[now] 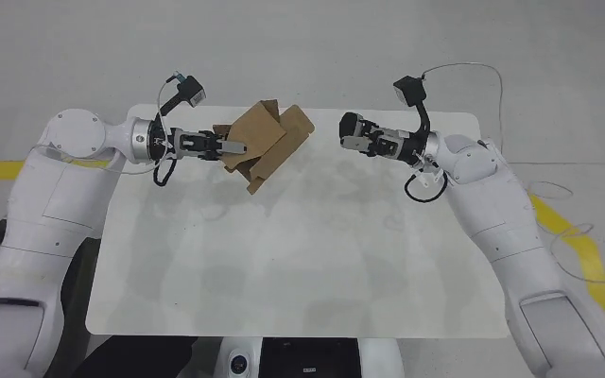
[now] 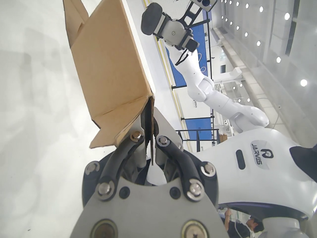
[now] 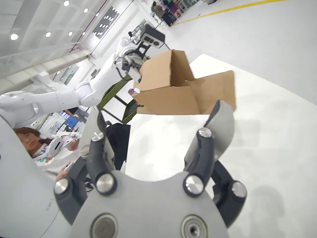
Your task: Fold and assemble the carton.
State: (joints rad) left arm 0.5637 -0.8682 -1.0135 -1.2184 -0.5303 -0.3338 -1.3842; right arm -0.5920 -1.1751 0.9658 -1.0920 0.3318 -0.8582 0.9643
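Top view: your left jaws pinch the carton (image 1: 267, 140), half-opened, flaps unfolded; your right jaws stand wide, empty.

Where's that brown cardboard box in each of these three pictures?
Top view: carton over the far edge of the table, left of centre.
Left wrist view: carton close up, clamped in the left hand.
Right wrist view: carton farther off, past the right hand.
Shared landmark: the left hand gripping it.
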